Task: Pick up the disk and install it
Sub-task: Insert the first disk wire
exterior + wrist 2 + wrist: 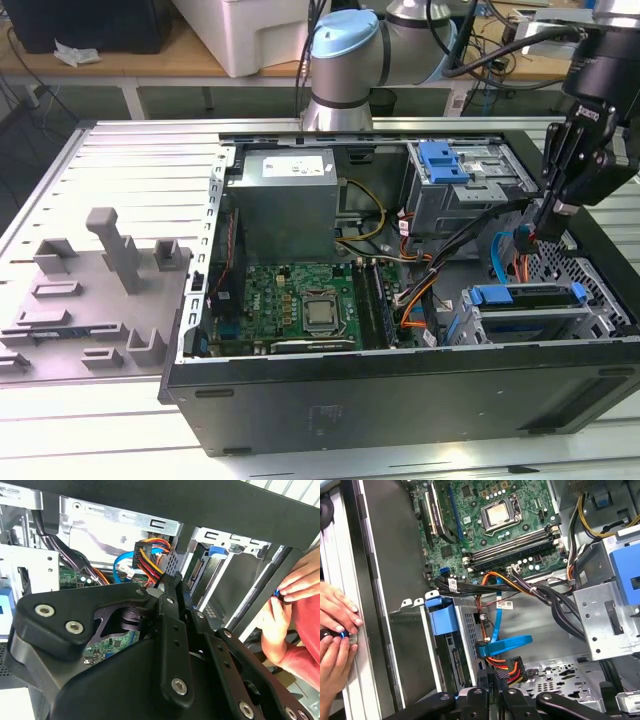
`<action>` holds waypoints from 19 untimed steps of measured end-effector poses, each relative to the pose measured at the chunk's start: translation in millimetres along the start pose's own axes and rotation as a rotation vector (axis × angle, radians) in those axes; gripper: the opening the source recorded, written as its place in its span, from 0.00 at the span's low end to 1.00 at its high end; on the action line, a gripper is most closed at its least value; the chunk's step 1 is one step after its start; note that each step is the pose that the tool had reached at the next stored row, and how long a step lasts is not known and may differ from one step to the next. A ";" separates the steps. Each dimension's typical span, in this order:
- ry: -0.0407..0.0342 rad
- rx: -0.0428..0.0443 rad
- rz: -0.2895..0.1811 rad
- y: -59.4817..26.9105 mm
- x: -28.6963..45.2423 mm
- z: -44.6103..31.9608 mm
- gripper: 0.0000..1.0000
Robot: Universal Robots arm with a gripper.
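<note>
Black robot gripper [172, 582] closest to us, low inside black computer case [400, 400], near red-and-yellow wires [502, 666], nearly closed, silver hard disk with blue end handle [442, 619] seated in grey metal bay [410, 630] beside it, a person's hands [337, 625] at the case edge.

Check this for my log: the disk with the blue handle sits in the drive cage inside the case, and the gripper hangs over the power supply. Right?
Not quite. In the exterior view the gripper hangs over the blue cable beside the drive cage, far from the power supply. The disk does sit in the drive cage.
</note>
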State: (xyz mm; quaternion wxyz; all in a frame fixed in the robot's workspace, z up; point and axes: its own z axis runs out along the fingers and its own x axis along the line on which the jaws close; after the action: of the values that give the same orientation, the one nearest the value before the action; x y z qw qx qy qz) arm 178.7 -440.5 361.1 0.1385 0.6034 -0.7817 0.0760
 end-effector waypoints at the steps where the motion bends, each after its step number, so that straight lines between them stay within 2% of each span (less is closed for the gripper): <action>1: 0.0001 0.0001 0.000 0.0 0.0 0.0 0.17; 5: 0.0003 0.0007 -0.002 0.5 0.3 0.1 0.17; 6: 0.0015 0.0094 -0.028 1.0 0.8 0.3 0.17; 7: 0.0015 0.0303 -0.065 2.6 1.9 0.5 0.17; 8: -0.0032 0.0586 -0.077 9.4 5.3 1.2 0.17; 9: -0.0049 0.0744 -0.092 10.0 6.5 1.3 0.17; 16: -0.0081 0.1018 -0.112 15.5 9.5 1.4 0.17; 19: -0.0137 0.1092 -0.117 16.8 11.1 1.4 0.17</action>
State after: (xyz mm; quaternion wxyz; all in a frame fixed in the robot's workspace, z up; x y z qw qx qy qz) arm 159.7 -446.7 364.0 0.1042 0.6553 -0.7406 0.1062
